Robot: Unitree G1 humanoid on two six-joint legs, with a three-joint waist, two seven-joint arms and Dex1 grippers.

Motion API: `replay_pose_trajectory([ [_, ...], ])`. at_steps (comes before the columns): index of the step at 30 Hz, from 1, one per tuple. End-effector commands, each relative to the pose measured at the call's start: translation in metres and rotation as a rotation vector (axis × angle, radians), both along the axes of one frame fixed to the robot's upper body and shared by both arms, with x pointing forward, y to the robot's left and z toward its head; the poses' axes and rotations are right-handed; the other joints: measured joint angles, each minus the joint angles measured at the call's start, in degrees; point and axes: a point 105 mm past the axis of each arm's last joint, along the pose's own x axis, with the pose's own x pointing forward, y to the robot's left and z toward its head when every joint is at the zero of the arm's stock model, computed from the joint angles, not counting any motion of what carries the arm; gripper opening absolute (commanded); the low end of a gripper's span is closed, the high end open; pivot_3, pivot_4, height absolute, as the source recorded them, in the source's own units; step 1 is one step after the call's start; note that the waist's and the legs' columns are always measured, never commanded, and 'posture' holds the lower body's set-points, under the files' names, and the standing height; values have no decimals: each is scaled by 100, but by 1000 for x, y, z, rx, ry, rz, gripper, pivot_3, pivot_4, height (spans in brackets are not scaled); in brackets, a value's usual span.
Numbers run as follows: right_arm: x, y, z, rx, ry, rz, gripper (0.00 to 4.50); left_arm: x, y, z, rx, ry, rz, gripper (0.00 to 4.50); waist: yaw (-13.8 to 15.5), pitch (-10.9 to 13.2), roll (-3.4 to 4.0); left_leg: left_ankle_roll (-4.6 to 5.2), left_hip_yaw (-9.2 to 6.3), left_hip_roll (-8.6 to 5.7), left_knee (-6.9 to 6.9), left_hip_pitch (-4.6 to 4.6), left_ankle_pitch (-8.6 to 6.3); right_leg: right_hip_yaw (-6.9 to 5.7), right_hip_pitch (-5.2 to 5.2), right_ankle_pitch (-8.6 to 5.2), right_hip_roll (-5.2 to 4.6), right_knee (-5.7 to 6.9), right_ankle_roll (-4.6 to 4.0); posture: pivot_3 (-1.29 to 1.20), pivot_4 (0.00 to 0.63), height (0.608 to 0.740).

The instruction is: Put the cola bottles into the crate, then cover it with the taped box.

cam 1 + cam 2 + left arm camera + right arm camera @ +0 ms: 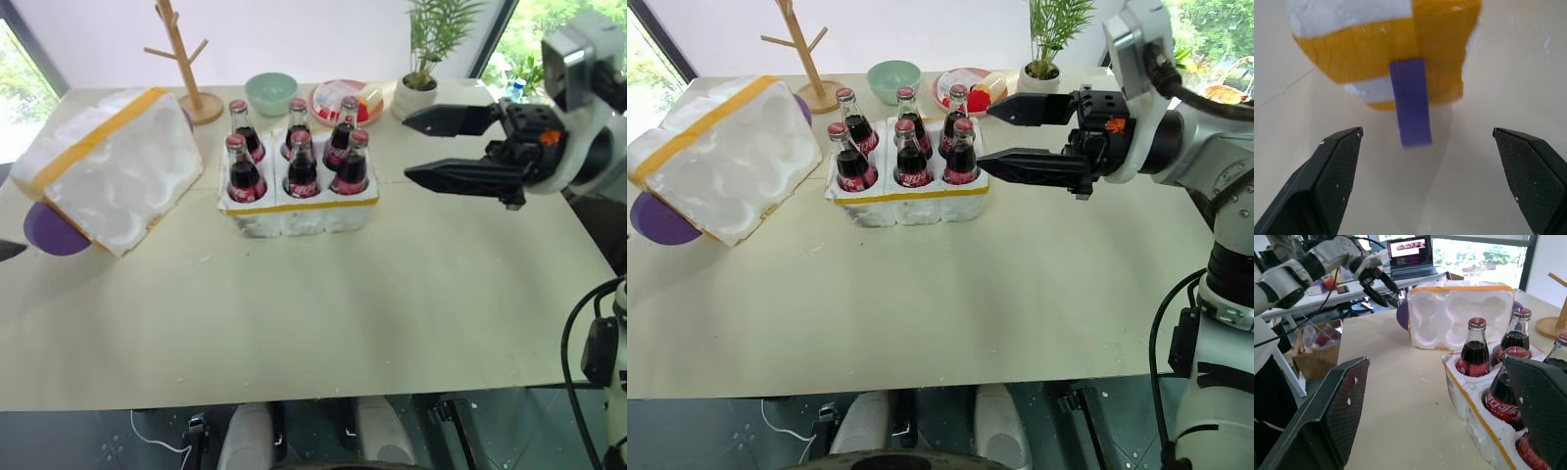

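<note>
Cola bottles: six upright in crate, table centre-rear; red labels carry white script, not legible. Crate side has yellow tape band. Taped box at crate's 9 o'clock, tilted, moulded hollows facing crate, purple patch on end. Right gripper at crate's 3 o'clock, above table, fingers spread, empty. Left gripper near box's purple strip, fingers spread, empty.

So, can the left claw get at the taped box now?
Probably yes. The left claw is open and faces the end of the taped box, beside its purple patch, with only bare table between them.
</note>
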Motion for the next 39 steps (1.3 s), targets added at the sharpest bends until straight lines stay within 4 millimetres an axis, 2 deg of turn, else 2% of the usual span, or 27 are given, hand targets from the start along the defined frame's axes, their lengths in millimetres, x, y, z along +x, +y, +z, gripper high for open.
replay_pose_trajectory([
  [1,-5,1,9,17,-69,-13,4480,16,5,-11,49,55,48,4500,-1,-2,-3,0,-2,-1,2,1,0,-1,3,0,0,3,0,0,150,740],
  [8,-12,-3,1,13,-70,-62,4480,47,-12,-25,69,104,23,4500,-19,-4,-22,3,-4,0,5,-3,-1,-1,2,-1,-3,-3,2,0,150,740],
  [11,-15,-5,-1,12,-73,-83,4500,49,-17,-27,63,125,1,3626,-26,-4,-23,4,-5,0,6,-4,-2,-1,1,-1,-3,-2,3,0,150,740],
  [17,-16,-12,-5,1,-59,-133,4500,52,-19,-17,78,100,-16,563,-19,-4,-25,5,-10,2,9,-4,-2,-1,3,-1,-4,-1,2,0,150,740],
  [18,-15,-14,-6,2,-45,-140,4500,52,-16,-16,100,86,-7,333,-19,-4,-25,5,-10,1,9,-4,-2,-1,3,-1,-4,0,2,0,150,740],
  [20,-14,-20,-8,-3,-16,-164,4500,55,-14,-10,139,41,-10,333,-19,-4,-26,5,-12,1,10,-4,-2,-1,3,-1,-5,0,2,0,150,740],
  [23,-12,-31,-12,-18,1,-217,4500,68,-14,10,222,-97,8,333,-10,-2,-31,6,-14,2,10,-4,-3,-1,4,-1,-5,0,2,0,150,740],
  [26,-6,-45,-15,-37,1,-301,4500,85,-28,41,350,-314,-52,333,1,2,-44,6,-17,2,15,-4,-3,-2,7,-1,-6,1,2,0,150,740],
  [28,-4,-56,-13,-21,19,-339,4500,99,-53,73,457,-547,-107,333,9,4,-50,6,-18,3,22,-5,-3,-2,9,0,-8,2,3,0,150,740],
  [30,-2,-63,-14,-13,33,-369,4500,105,-78,99,539,-746,-150,333,37,4,-52,10,-21,3,30,-9,-5,-2,12,0,-15,4,3,0,150,740],
  [31,-1,-65,-15,-13,37,-378,4500,104,-88,106,566,-807,-169,333,39,4,-51,17,-23,4,39,-10,-9,-3,17,3,-14,3,7,0,150,740],
  [35,2,-70,-26,-32,70,-403,4500,98,-144,116,737,-1030,-332,333,-13,3,-49,36,-20,4,69,-12,-20,2,24,7,-15,8,15,0,150,740],
  [39,1,-71,-33,-46,87,-411,4500,95,-164,106,841,-1082,-411,333,-38,3,-48,37,-8,4,74,-10,-20,9,22,14,-6,8,28,0,150,740],
])
